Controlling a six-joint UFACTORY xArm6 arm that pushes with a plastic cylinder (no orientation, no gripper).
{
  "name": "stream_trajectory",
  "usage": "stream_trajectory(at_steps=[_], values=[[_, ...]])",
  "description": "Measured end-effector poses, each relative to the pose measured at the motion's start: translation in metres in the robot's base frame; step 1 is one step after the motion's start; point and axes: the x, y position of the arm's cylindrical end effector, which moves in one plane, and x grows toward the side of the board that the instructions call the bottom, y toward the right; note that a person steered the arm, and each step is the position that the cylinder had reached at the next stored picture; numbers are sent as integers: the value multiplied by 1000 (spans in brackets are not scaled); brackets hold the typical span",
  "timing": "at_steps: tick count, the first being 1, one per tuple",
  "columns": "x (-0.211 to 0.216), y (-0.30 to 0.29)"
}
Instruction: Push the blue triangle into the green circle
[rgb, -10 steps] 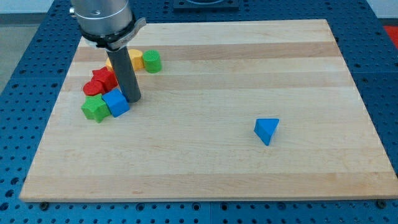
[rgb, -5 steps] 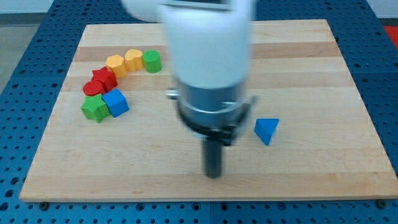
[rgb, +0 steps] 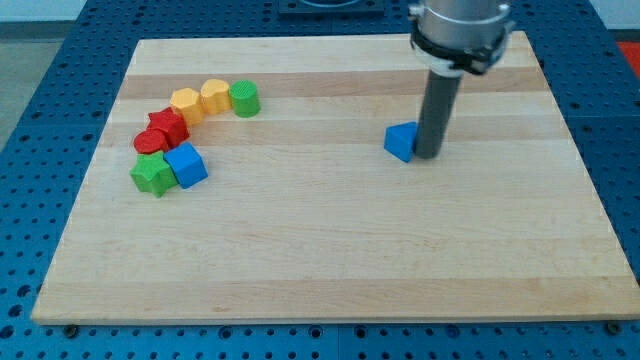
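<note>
my tip (rgb: 427, 155) touching right side of blue triangle (rgb: 401, 142), right of table (rgb: 330, 260) centre, green circle (rgb: 244, 98) well apart at upper left, end effector a bare rod, holding nothing

We see the blue triangle (rgb: 400, 142) lying flat on the board, a small wedge-shaped block, right of the board's centre toward two o'clock. The green circle (rgb: 244, 98), a short upright cylinder, sits well apart from it, at about ten o'clock, at the right end of a curved row of blocks.
</note>
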Motion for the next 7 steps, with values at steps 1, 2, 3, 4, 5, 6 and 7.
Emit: stream_trajectory(at_steps=[1, 2, 3, 4, 5, 6, 7], values=[[-4, -50], [-8, -88], [-20, -108], [-41, -120], [-60, -133], [-60, -136], [-60, -140]])
